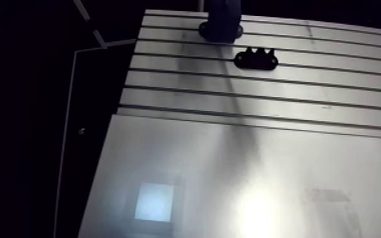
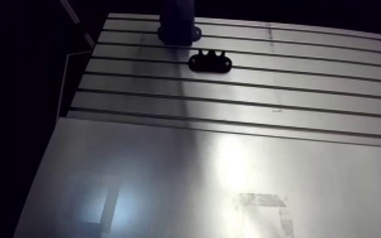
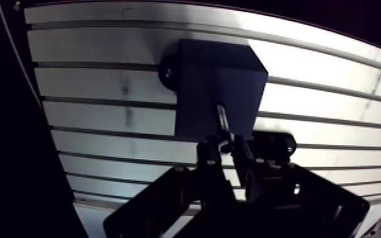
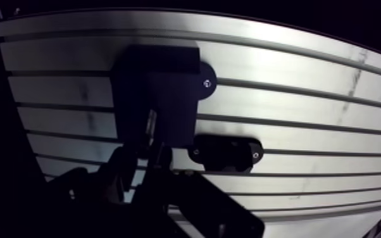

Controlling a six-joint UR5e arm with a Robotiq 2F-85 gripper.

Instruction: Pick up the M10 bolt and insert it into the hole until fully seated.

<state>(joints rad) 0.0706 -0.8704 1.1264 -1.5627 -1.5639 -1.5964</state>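
Quick count from what I can see: one dark blue block [image 3: 221, 82], one small black bracket [image 1: 255, 60] with three bumps along its top, and one bolt [image 3: 222, 120]. Then there's one tool [image 3: 228, 144] with two fingers [image 3: 207, 158], and one slotted surface [image 1: 243, 111] under all of it. So it's a single of every kind.

Block [image 3: 215, 82] dark blue, it seems; holder [image 1: 255, 59] black; table [image 3: 98, 82] silver, slot-striped.

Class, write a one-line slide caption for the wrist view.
Gripper holds the bolt between its fingers over the dark blue block on the slotted table.
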